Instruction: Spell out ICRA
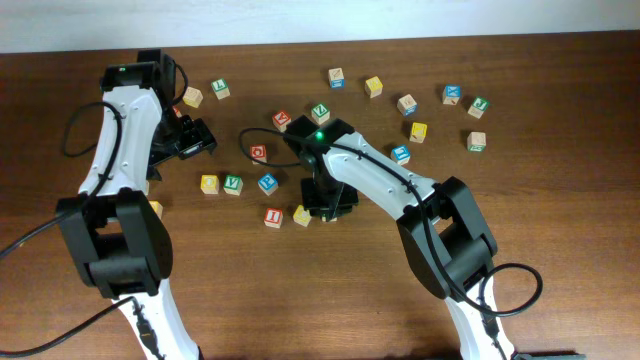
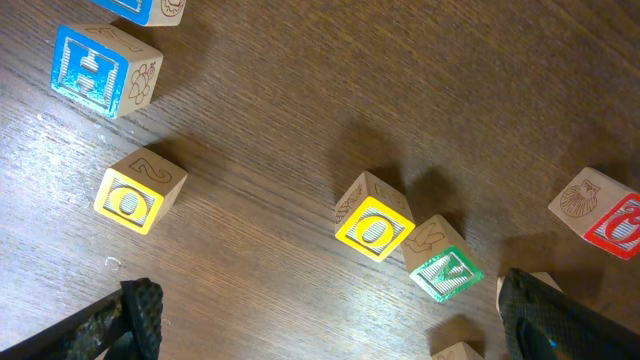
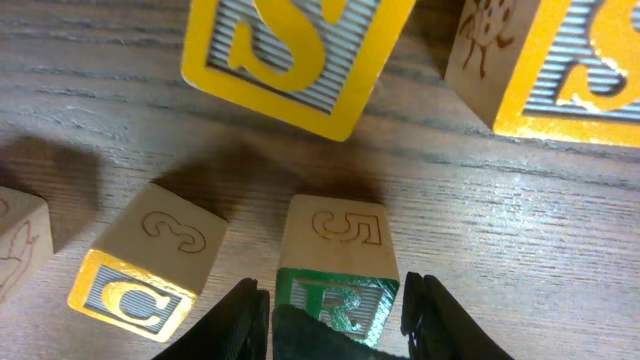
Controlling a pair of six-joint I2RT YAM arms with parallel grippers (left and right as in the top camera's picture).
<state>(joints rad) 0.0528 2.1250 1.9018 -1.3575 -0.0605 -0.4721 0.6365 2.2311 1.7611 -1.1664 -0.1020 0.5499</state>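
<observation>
Fingers (image 3: pixel 245 315) of right hand (image 3: pixel 335 325) opening around green R block (image 3: pixel 338 250), "5" carved on its upper side, near middle of dark wooden bench (image 1: pixel 560 250). Just beside it, on its left in the wrist view: yellow C block (image 3: pixel 145 265), carved "3". Beyond these, yellow S block (image 3: pixel 290 50) and second S block (image 3: pixel 570 70) with an insect outline. Red I block (image 1: pixel 273 217) close by. Open and gripping nothing: left hand (image 2: pixel 330 315), over yellow O block (image 2: pixel 375 225) and green V block (image 2: pixel 445 268); blue H block (image 2: pixel 100 70) farther off.
</observation>
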